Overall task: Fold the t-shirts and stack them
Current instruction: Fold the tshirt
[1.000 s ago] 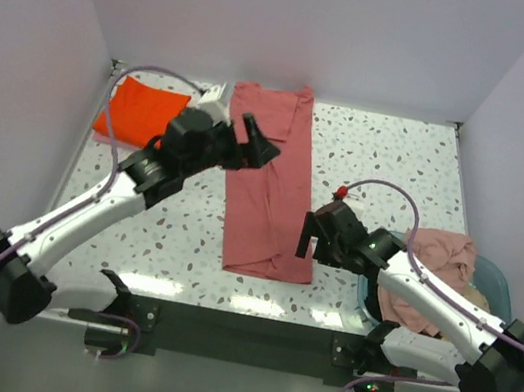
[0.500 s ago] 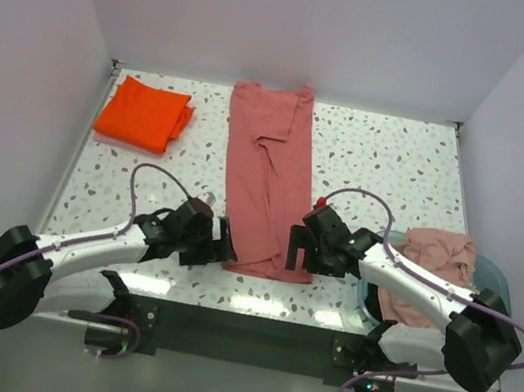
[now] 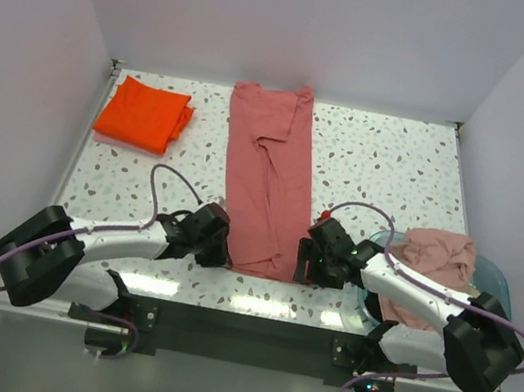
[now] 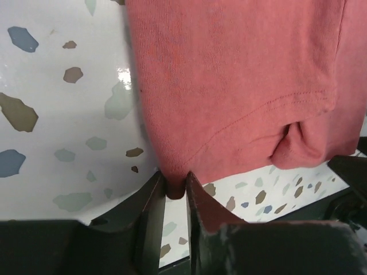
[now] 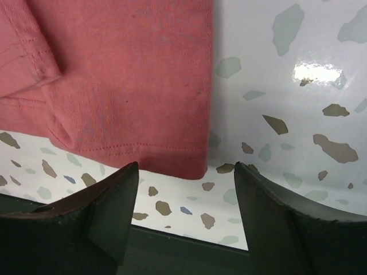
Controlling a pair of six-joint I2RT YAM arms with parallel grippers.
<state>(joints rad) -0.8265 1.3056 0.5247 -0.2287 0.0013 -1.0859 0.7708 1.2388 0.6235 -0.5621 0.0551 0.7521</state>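
Observation:
A dusty salmon-pink t-shirt lies folded into a long strip down the middle of the table. My left gripper sits at its near left corner, and the left wrist view shows the left gripper shut on a pinch of that shirt. My right gripper is at the near right corner. In the right wrist view, the right gripper stands open, its fingers on either side of the shirt's hem corner without touching it. A folded bright orange t-shirt lies at the far left.
A teal basin at the right edge holds crumpled pink and beige shirts. The table's near edge and a dark rail run just below both grippers. White walls enclose the table on three sides.
The left arm came down from high above the shirt to its near left corner and closed on the cloth. The right gripper slid to the near right corner, its jaws narrowing slightly.

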